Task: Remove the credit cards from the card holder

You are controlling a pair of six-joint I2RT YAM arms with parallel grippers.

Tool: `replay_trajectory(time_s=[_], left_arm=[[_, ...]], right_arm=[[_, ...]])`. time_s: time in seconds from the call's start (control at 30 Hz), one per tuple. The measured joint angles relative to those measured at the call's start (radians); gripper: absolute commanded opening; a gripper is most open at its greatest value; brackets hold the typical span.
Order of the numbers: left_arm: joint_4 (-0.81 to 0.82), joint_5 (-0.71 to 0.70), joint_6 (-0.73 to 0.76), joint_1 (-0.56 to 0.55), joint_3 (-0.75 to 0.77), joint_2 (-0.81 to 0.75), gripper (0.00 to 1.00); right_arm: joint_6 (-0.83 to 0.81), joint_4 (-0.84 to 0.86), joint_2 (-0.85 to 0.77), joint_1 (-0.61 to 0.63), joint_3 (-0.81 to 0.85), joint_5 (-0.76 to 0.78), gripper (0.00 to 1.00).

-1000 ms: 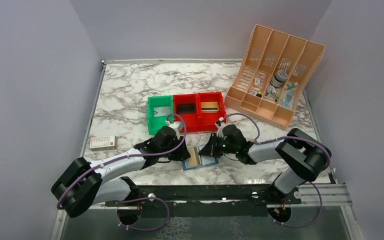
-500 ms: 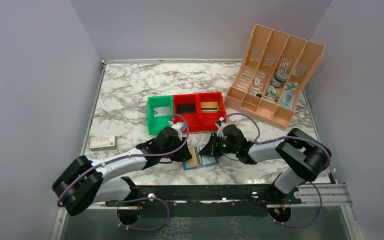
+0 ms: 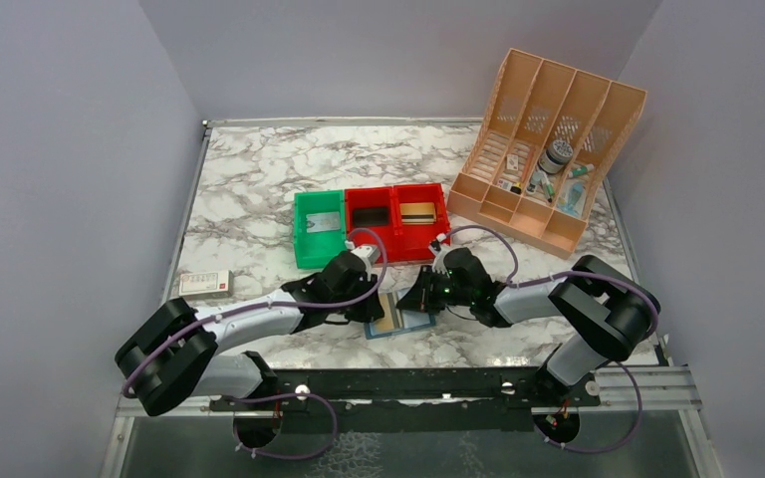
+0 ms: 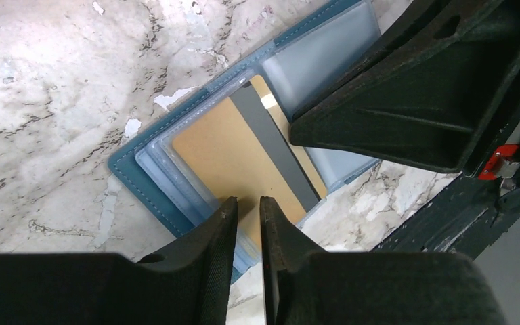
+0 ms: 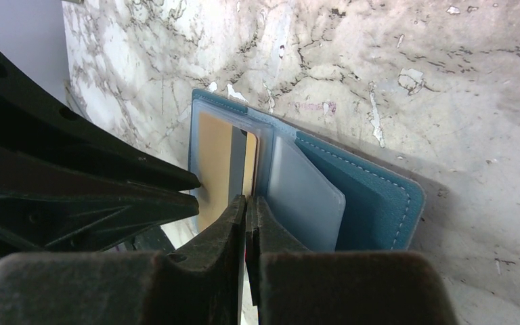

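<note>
The blue card holder (image 3: 416,321) lies open on the marble near the front edge. A tan-gold credit card (image 4: 237,156) with a dark stripe sits in its left pocket, also seen in the right wrist view (image 5: 211,156). A pale grey panel (image 5: 301,196) lies on the right half; I cannot tell if it is a card or a pocket. My left gripper (image 4: 249,201) hovers at the tan card's near edge, its jaws a narrow gap apart. My right gripper (image 5: 246,199) is shut, tips at the holder's middle fold.
A green bin (image 3: 317,227) and two red bins (image 3: 371,217) stand just behind the holder. A peach divided organiser (image 3: 548,149) is at the back right. A white-and-red flat box (image 3: 204,284) lies at the left. The black rail (image 3: 438,383) marks the front edge.
My left arm has shifted a little to the right, toward the holder. The holder, the card and the right gripper have not visibly moved.
</note>
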Motion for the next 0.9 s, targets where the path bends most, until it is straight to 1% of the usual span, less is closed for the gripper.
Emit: replay_trajectory(time_s=[0.17,0.27,0.4,0.6,0.67,0.8,0.9], left_arm=[[-0.035,-0.037,0.012,-0.003,0.022,0.015,0.18],[-0.036,-0.045,0.016,-0.003,0.033,0.029,0.15],[-0.033,-0.047,0.018,-0.003,0.051,0.058,0.13],[-0.032,-0.049,0.018,-0.003,0.058,0.068,0.13],[-0.032,-0.05,0.018,-0.003,0.058,0.067,0.13],[-0.038,-0.055,0.018,-0.003,0.058,0.063,0.13],[-0.043,-0.057,0.019,-0.003,0.058,0.06,0.13]], right_arm=[[-0.026,-0.006,0.0,-0.009,0.0,-0.002,0.06],[-0.033,-0.007,0.0,-0.013,0.0,-0.007,0.11],[-0.039,-0.008,0.0,-0.013,0.0,-0.017,0.2],[-0.045,-0.003,0.023,-0.013,0.008,-0.056,0.22],[-0.045,0.005,0.038,-0.013,0.016,-0.072,0.2],[-0.047,0.024,0.063,-0.019,0.025,-0.103,0.1],[-0.047,0.027,0.064,-0.019,0.023,-0.104,0.05]])
